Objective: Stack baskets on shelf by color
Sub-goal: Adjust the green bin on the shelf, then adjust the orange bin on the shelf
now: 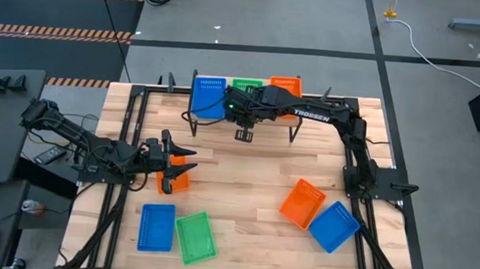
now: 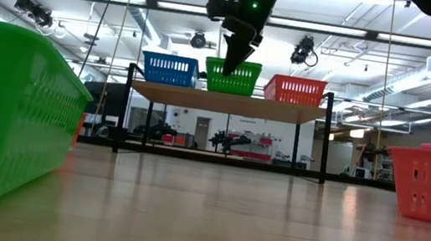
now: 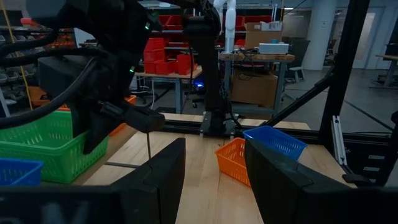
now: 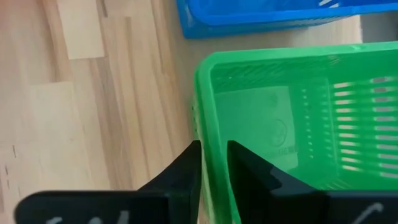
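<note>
On the shelf (image 1: 250,118) at the far side of the table (image 1: 244,194), three baskets sit in a row, one colour to each spot so later ones can nest on top: a blue basket (image 1: 208,94) at the left end, a green basket (image 1: 245,87) in the middle, an orange basket (image 1: 284,85) at the right. The right pincer (image 4: 213,163) straddles the near wall of the green basket (image 4: 280,124), one finger outside and one inside. Only a thin gap shows on either side of the rim, so it has just let go.

The left pincer (image 1: 169,155) hovers over the left half of the table with its fingers apart and nothing between them. An orange basket on the table (image 1: 174,179) lies just beneath it, probably its next pick.

Four more baskets wait loose on the table: a blue one (image 1: 156,227) and a green one (image 1: 195,236) side by side near the front left, and an orange one (image 1: 302,202) touching a blue one (image 1: 334,225) at the right. By this count the stacking is barely begun, with only the bottom layer set.
</note>
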Robot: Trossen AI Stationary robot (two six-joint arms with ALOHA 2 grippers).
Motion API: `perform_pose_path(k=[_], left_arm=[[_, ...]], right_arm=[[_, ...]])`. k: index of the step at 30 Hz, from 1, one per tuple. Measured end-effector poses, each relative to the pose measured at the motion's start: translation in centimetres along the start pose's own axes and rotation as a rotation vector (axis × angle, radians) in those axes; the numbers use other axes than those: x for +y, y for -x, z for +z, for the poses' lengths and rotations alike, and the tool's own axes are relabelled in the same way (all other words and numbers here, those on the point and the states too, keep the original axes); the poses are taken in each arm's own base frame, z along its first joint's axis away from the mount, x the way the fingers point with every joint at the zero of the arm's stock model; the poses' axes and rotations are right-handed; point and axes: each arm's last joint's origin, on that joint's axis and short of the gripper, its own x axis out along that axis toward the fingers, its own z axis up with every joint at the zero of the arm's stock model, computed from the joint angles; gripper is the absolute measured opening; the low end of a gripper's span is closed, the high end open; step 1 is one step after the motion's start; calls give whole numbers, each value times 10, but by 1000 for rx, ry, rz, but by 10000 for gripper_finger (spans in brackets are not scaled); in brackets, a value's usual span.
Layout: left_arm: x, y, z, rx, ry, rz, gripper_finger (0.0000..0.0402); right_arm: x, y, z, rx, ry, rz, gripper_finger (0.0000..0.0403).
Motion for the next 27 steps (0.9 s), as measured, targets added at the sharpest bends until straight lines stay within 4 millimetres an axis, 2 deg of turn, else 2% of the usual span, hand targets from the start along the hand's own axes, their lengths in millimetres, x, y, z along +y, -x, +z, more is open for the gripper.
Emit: perform_pose_path(k=[4,9,15,19,27], left_arm=[[0,0,0,0,0,0,172],[0,0,0,0,0,0,172],[0,0,0,0,1,0,172],[0,0,0,0,6,-2,172],[0,0,0,1,8,-5,172]], right_arm=[[3,11,1,-3,13,6,108],[5,37,4,-14,12,13,135],[-2,68,-6,57,1,-36,143],[-13,68,-17,140,-23,-41,141],[-38,60,-24,170,-56,-50,140]])
